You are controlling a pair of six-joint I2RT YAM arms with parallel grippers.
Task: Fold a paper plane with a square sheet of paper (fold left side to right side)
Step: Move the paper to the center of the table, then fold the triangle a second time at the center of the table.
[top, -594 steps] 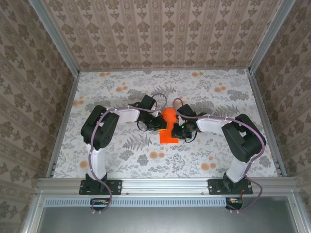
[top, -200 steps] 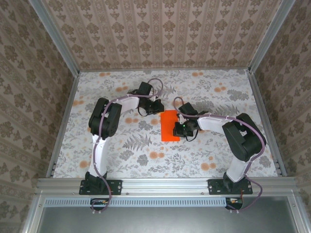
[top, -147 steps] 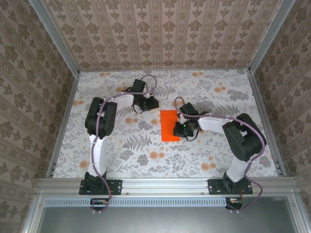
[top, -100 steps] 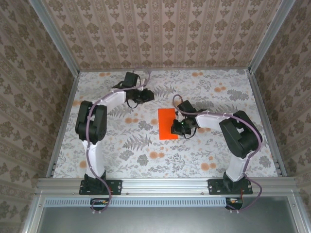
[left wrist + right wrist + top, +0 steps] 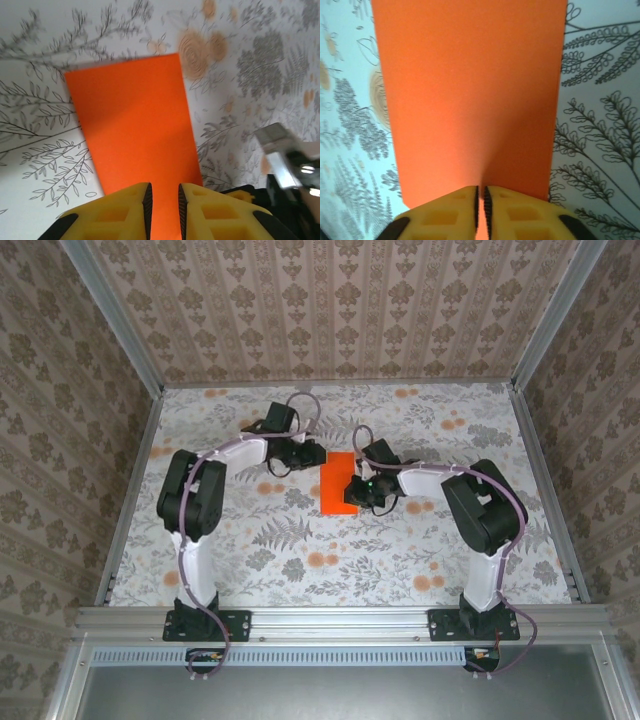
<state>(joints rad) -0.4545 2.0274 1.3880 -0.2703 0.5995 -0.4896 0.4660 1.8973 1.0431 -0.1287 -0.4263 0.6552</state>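
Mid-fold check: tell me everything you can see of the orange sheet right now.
The square sheet of paper is plain, thin, bright orange. It shows as a flat rectangle rather than a square and lies slightly tilted near the middle of the floral table. No point or diagonal crease shows. The right gripper has its jaws almost together at one edge, where a faint pucker runs, seemingly pinching it. The left gripper hangs over the other side, jaws slightly apart.

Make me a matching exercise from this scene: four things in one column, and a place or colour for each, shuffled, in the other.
Things:
1. paper
2. left gripper
3. right gripper
4. table

Place or colour:
a. at the paper's right edge
b. flower print
c. bright orange
d. at the paper's left side

Pairs: 1-c, 2-d, 3-a, 4-b
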